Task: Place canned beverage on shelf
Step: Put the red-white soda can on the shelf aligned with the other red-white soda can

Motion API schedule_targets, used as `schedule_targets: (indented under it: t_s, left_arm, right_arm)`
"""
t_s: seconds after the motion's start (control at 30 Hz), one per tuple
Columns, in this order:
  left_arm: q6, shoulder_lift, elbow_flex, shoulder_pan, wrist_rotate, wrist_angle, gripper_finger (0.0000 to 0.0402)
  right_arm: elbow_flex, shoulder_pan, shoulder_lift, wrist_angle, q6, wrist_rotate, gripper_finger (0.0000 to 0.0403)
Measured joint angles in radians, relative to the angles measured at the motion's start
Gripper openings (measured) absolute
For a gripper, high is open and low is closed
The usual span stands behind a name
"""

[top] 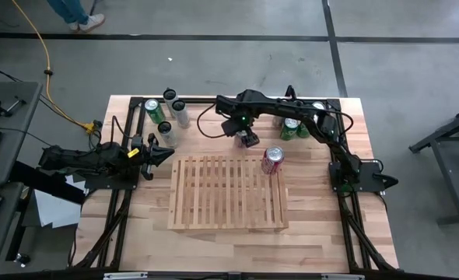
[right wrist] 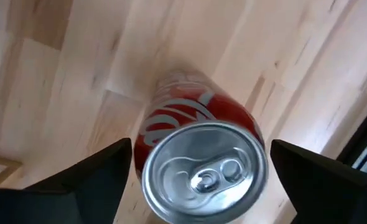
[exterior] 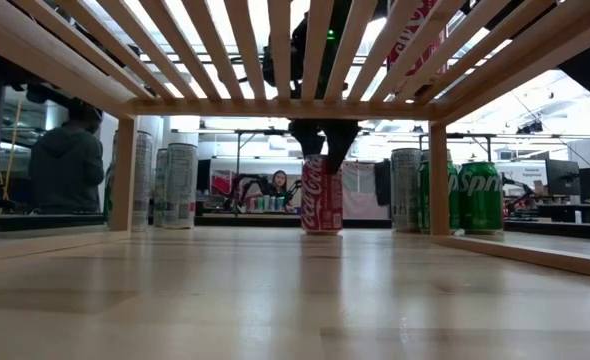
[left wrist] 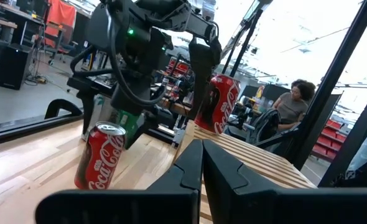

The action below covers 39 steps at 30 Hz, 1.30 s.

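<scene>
A red Coca-Cola can (top: 246, 141) stands upright on the table just beyond the slatted wooden shelf's (top: 228, 193) far edge. My right gripper (right wrist: 202, 149) hangs over it, pointing down and open. Its fingers (exterior: 305, 135) stand on either side of the can's top (right wrist: 202, 171) without a visible hold. A second red can (top: 273, 159) stands upright on the shelf's far right corner, also seen in the left wrist view (left wrist: 218, 102). My left gripper (top: 163, 154) rests shut and empty at the table's left side.
Green Sprite cans (top: 293, 128) stand at the table's far right and tall pale and green cans (top: 167, 115) at the far left. Most of the shelf's slats (top: 214, 198) are bare. A person (left wrist: 295, 102) sits in the room beyond the table.
</scene>
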<state>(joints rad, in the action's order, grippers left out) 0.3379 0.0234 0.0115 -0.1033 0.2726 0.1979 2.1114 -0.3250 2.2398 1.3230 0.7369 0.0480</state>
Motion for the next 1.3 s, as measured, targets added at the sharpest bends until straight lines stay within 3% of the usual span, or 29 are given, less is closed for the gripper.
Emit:
schedule_targets:
  t_s: [0.27, 0.4, 0.5, 0.67, 0.73, 0.97, 1.3]
  left_arm:
    - [0.0, 0.0, 0.0, 0.0, 0.0, 0.0, 0.0003]
    - [0.0, 0.0, 0.0, 0.0, 0.0, 0.0, 0.0003]
    - [0.0, 0.0, 0.0, 0.0, 0.0, 0.0, 0.0003]
    - [0.0, 0.0, 0.0, 0.0, 0.0, 0.0, 0.0003]
    - [0.0, 0.0, 0.0, 0.0, 0.0, 0.0, 0.0003]
    - [0.0, 0.0, 0.0, 0.0, 0.0, 0.0, 0.0003]
    - [0.0, 0.0, 0.0, 0.0, 0.0, 0.0, 0.0003]
  right_arm:
    - [0.127, -0.003, -0.001, 0.03, -0.031, -0.008, 0.0374]
    - [0.234, -0.02, -0.002, 0.086, -0.181, -0.085, 0.0374]
    - [0.221, -0.035, -0.036, 0.078, -0.423, -0.135, 0.0374]
    - [0.209, -0.057, -0.044, 0.157, -1.038, -0.131, 0.0375]
    - [0.209, -0.06, -0.036, 0.158, -1.146, -0.123, 0.0375]
    - [0.209, -0.044, 0.007, 0.114, -1.28, -0.076, 0.0375]
    - [0.208, -0.025, 0.094, 0.143, -1.305, -0.06, 0.0375]
